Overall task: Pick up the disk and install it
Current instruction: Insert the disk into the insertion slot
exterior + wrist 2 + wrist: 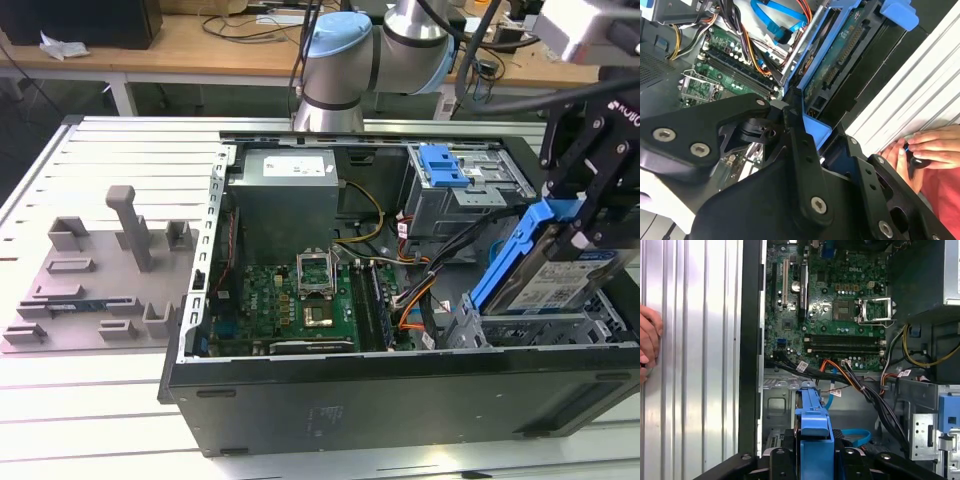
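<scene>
Grooved metal table point(130, 150) with an open computer case point(400, 405) and a grey fixture plate point(70, 300) on it.
We see a pale top of long parallel grooves. The case lies on its side toward the exterior view's right, interior up; the plate, with moulded blocks and one tall post, lies just beside it at the exterior view's left. In the first wrist view a person's hand point(647, 347) is over the grooves beside the case's wall.
</scene>
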`<state>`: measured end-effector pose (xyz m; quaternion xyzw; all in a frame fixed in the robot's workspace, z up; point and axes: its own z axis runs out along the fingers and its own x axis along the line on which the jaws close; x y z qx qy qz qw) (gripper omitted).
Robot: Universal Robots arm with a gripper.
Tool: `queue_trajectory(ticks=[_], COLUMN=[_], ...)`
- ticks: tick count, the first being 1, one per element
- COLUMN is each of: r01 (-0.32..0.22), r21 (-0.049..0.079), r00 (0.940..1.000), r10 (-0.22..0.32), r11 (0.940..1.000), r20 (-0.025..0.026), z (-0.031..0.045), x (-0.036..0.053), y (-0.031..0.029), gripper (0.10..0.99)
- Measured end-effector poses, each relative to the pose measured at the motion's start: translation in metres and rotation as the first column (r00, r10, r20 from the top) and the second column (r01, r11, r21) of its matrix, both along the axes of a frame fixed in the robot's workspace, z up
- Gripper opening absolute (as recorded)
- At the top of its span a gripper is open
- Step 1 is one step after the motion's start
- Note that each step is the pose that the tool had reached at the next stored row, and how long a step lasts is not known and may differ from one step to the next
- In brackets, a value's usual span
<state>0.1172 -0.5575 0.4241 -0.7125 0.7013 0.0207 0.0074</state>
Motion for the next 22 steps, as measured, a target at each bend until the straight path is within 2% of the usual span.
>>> queue_trajectory(ticks=[2,5,8,11,15,20,22], r01=[0.000,-0.001,-0.001,-0.002,-0.003,-0.003,-0.003], r21=[0.000,0.000,0.000,0.000,0.000,0.000,0.000], r00=[1.0000,1.0000,1.0000,1.0000,1.0000,1.0000,1.0000], r10=[0.000,0.001,0.001,0.002,0.003,0.003,0.003], r11=[1.0000,1.0000,1.0000,1.0000,1.0000,1.0000,1.0000], r20=[0.0000,0.0000,-0.0001,0.0001,0.0000,-0.0001,0.0000], z=[-0.0039,-0.0153,-0.0236,-0.0282,-0.0290,-0.0291,-0.0291], x=[0.0000,0.0000,0.0000,0.0001,-0.0001,-0.0003,-0.0002], y=[-0.0001,-0.0002,-0.0006,-0.0009,-0.0009,-0.0009,-0.0009], gripper=[0.365,0.365,0.365,0.365,0.376,0.682,0.682])
